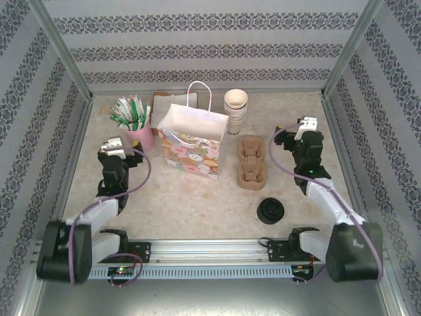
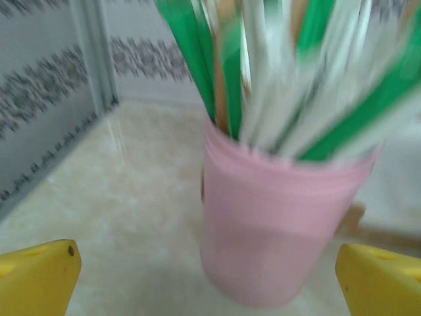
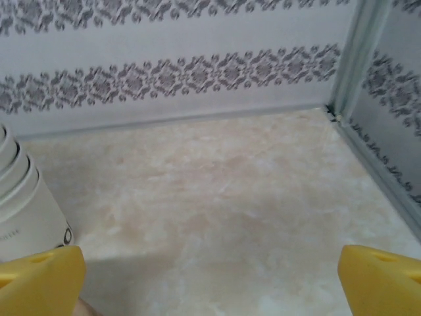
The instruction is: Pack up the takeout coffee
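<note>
Top view: the left hand (image 1: 118, 145) hung released just left of the paper bag (image 1: 191, 146), beside the pink cup (image 1: 140, 138) of wrapped sticks; the right hand (image 1: 304, 126), likewise released, was well right of the bag; the takeout coffee looked not yet made up, the cup stack (image 1: 236, 108) lidless just right of the bag, the black lids (image 1: 270, 210) front-right of it; the bag bore cartoon animals, no legible words. Left wrist: fingers wide, pink cup close ahead; a careless swing could topple it. Right wrist: fingers wide; the stack's print was unreadable.
</note>
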Controlling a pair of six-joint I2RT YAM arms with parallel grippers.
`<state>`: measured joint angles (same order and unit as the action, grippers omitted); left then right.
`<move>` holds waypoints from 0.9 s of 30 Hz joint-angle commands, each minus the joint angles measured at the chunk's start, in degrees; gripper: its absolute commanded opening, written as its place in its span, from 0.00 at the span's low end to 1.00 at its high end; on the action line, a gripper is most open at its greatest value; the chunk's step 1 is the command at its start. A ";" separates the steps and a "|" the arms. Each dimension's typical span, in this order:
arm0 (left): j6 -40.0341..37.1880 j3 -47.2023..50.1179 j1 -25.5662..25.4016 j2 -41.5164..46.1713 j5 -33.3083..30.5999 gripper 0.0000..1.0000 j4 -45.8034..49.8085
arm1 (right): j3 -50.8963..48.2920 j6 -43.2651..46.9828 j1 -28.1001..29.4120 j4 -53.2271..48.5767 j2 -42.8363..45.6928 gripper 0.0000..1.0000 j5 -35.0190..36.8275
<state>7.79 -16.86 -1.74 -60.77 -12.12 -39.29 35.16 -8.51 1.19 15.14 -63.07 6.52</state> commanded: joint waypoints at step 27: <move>27.23 -35.11 0.77 12.18 30.61 0.85 63.71 | 54.62 -36.60 12.41 -49.86 -24.71 0.43 -12.09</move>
<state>32.60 -50.85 -1.39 -48.07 14.50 20.91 86.74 -44.47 12.75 -31.48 -84.58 -8.36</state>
